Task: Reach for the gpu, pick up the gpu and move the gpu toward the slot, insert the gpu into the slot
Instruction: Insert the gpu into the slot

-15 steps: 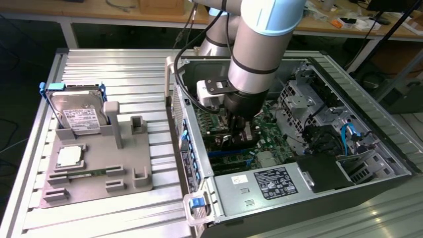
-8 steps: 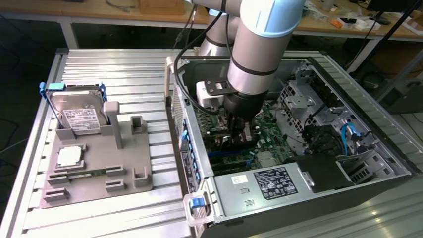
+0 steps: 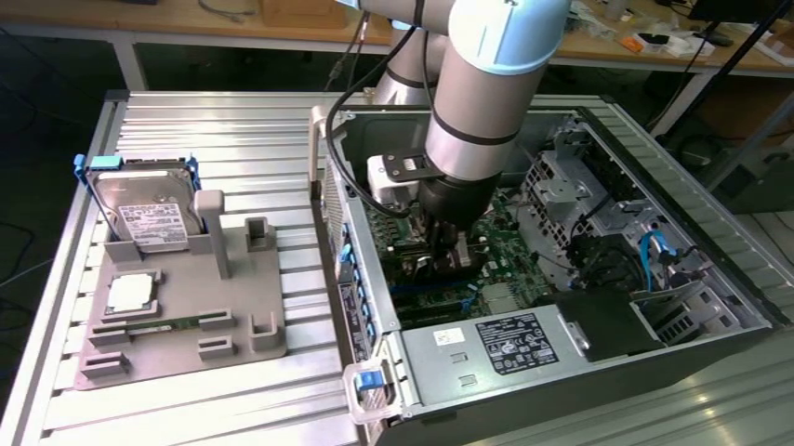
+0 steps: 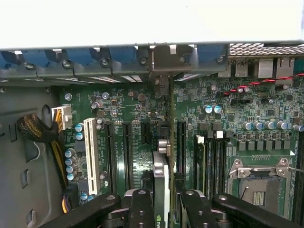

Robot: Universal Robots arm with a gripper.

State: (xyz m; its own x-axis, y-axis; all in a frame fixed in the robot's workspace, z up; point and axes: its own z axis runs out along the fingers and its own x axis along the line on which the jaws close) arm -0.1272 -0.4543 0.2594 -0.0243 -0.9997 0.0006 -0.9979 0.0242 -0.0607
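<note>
My gripper (image 3: pixel 444 243) is down inside the open computer case (image 3: pixel 372 279), just above the green motherboard (image 3: pixel 503 246). In the wrist view the gripper (image 4: pixel 164 202) is shut on the gpu (image 4: pixel 161 175), which I see edge-on as a thin dark card between the two black fingers (image 4: pixel 140 209). The card stands upright and runs toward the rear wall of the case, its metal end (image 4: pixel 161 85) at the bracket openings. It sits in line with the black expansion slots (image 4: pixel 181 147); whether it touches its slot I cannot tell.
A grey fixture (image 3: pixel 186 316) on the exterior view's left holds a silver hard drive (image 3: pixel 149 214), a processor (image 3: pixel 130 293) and a memory stick (image 3: pixel 162 325). The case holds a power supply (image 3: pixel 496 348), drive cage (image 3: pixel 583 186), cable bundle (image 4: pixel 38 133), white slot (image 4: pixel 90 156) and processor socket (image 4: pixel 261 183).
</note>
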